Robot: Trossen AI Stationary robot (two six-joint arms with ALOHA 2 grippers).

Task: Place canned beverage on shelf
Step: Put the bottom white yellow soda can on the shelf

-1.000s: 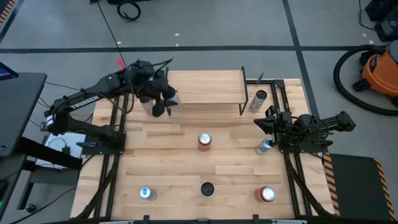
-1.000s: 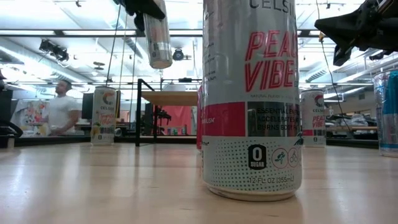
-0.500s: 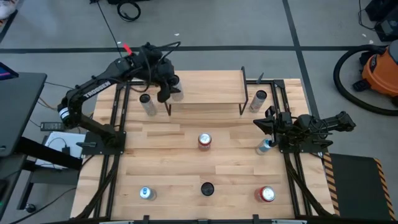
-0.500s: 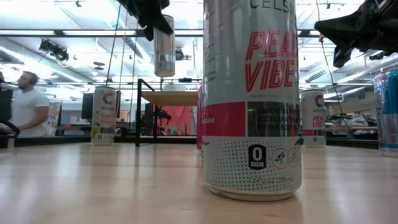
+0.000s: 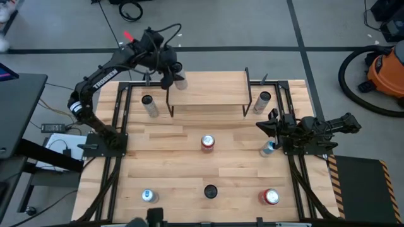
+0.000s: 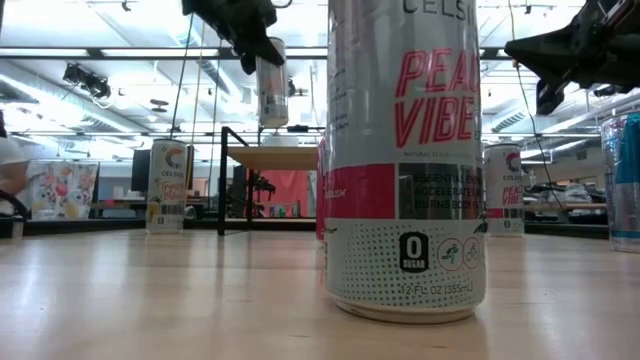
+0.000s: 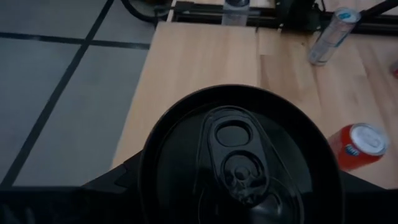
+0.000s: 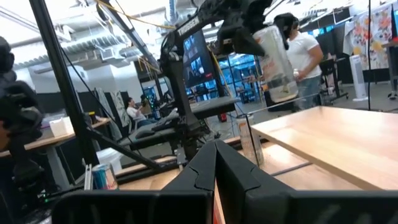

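Note:
A silver can (image 5: 179, 82) hangs over the left end of the shelf (image 5: 214, 89), a light board on thin black legs at the table's far side. My left gripper (image 5: 169, 72) is shut on the can, which the low view shows as the silver can (image 6: 270, 92) clear above the shelf (image 6: 272, 157). The can's dark top (image 7: 239, 155) fills the left wrist view and hides the fingers there. My right gripper (image 5: 264, 125) waits shut at the table's right, near a blue can (image 5: 269, 148). My left gripper holds the can by its upper part (image 6: 264, 52), coming at it slanting down from the table's far left. The can hangs below the fingers, a little tilted, lifted clear of shelf and table (image 8: 277, 62). How the fingers lie on its wall is hidden by the gripper.
One can (image 5: 149, 104) stands left of the shelf and one (image 5: 262, 101) to its right. A red can (image 5: 207, 143) stands mid-table, and three more (image 5: 148, 196) (image 5: 209, 191) (image 5: 270, 197) stand along the near edge. The nearest can (image 6: 405, 160) blocks the low view's middle.
My left gripper has carried the silver can toward the table's far edge, from beside the shelf's left legs to above the shelf's left end, uncovering the can that stands left of the shelf. The can stays hanging and clear. My right gripper has kept still.

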